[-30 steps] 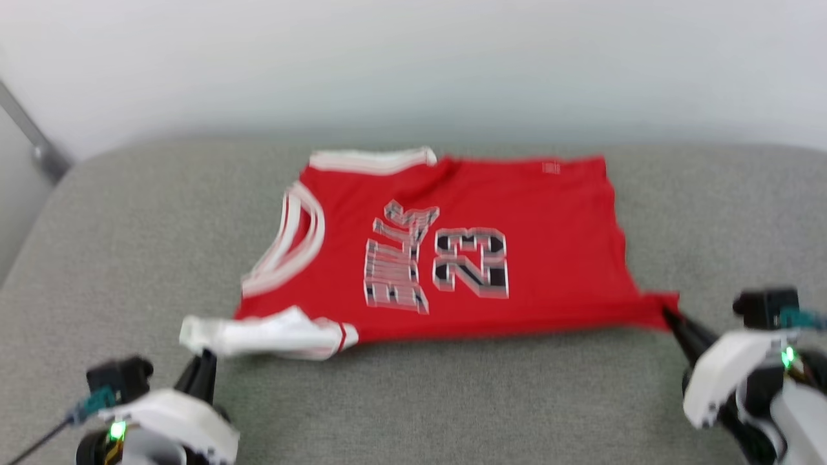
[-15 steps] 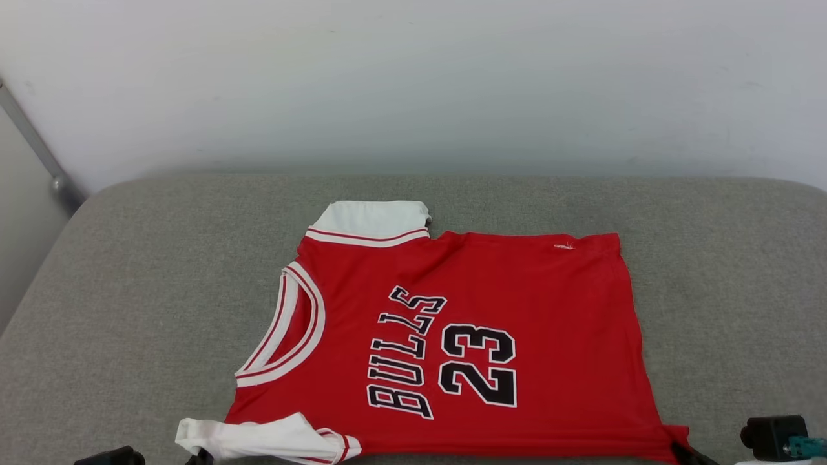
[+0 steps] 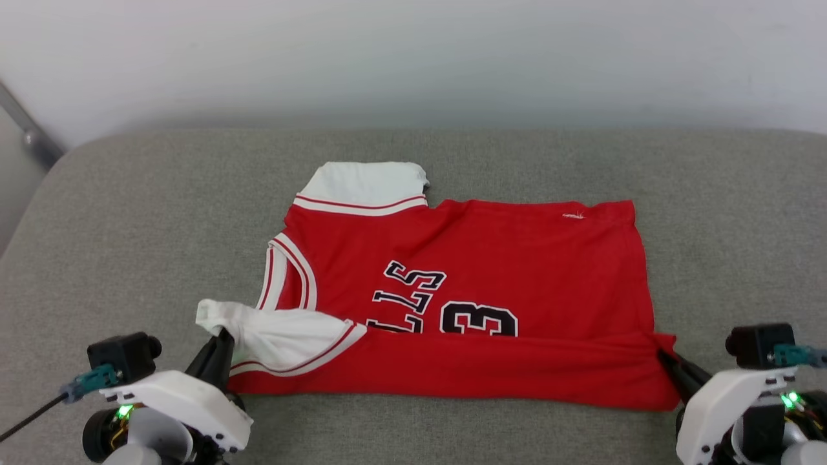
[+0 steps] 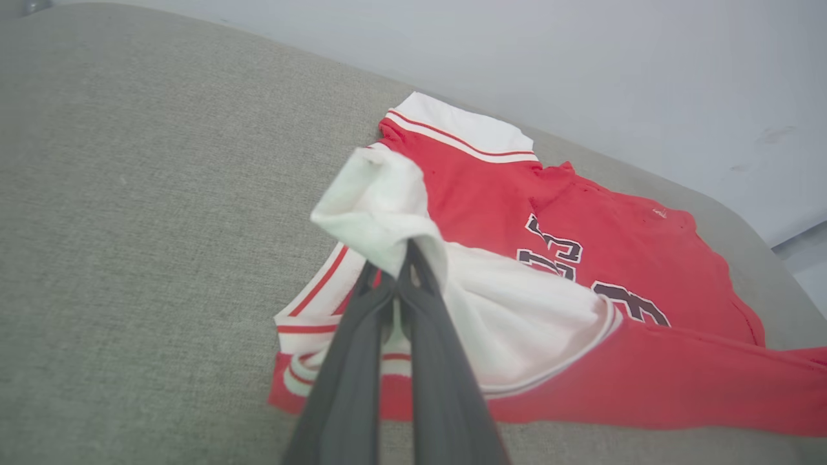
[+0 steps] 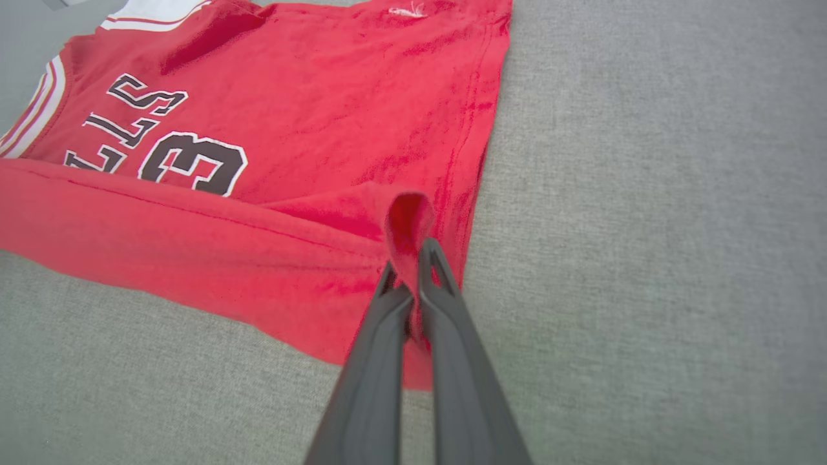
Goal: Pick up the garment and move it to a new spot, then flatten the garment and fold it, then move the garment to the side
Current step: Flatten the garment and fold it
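The garment [image 3: 491,258], a red jersey with white sleeves and black lettering, lies sideways on a grey cushioned surface [image 3: 129,226]. Its near long edge is lifted and folded over toward the far side, hiding the lower part of the letters and number. My left gripper [image 3: 223,336] is shut on the near white sleeve [image 4: 387,213], which is raised and drawn over the red front. My right gripper [image 3: 662,354] is shut on the garment's near hem corner [image 5: 410,226], a pinched red flap. The far white sleeve [image 3: 362,181] lies flat.
The grey cushioned surface extends widely left and right of the garment and in front of it. A pale wall [image 3: 413,58] rises directly behind the surface. A grey metal bar [image 3: 26,129] runs diagonally at the far left edge.
Both grippers have carried the garment's near edge away from me, folding it over the lettering. The head camera has also shifted between the frames.
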